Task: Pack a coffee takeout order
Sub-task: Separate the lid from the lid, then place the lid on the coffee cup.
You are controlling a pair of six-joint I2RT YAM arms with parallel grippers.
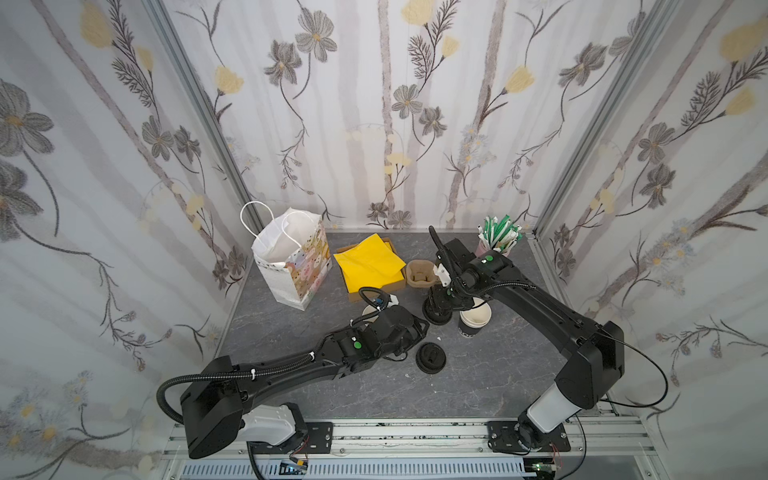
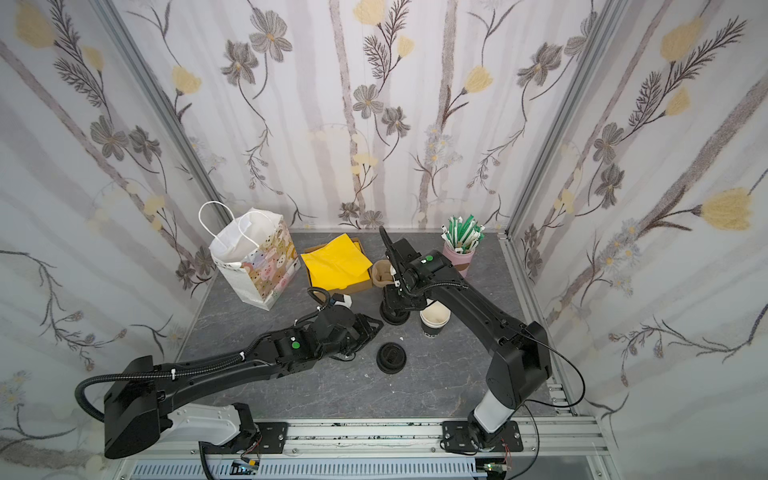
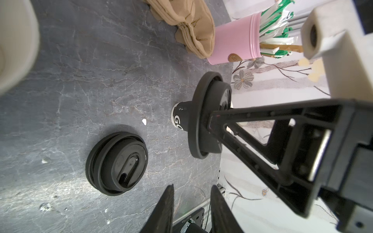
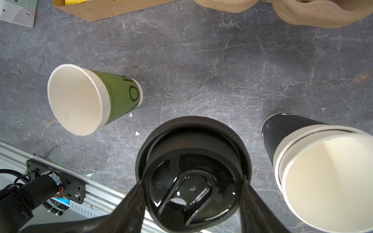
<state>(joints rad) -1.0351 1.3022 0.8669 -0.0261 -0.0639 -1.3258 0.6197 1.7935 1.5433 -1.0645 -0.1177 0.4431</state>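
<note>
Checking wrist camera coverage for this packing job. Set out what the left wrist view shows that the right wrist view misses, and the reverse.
Only the left wrist view: a loose lid lying on the table, the pink straw holder, and the open, empty left gripper.
Only the right wrist view: the green cup in full, upright and lidless, and a corner of the cardboard tray.
Both: the black lid gripped by the right gripper, the stacked black cups, and the brown cup carriers.

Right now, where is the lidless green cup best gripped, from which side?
Grip the green cup across its side wall, below the rim, coming in level from the side. It stands upright, tapered, and its open mouth should stay free for the held black lid.
</note>
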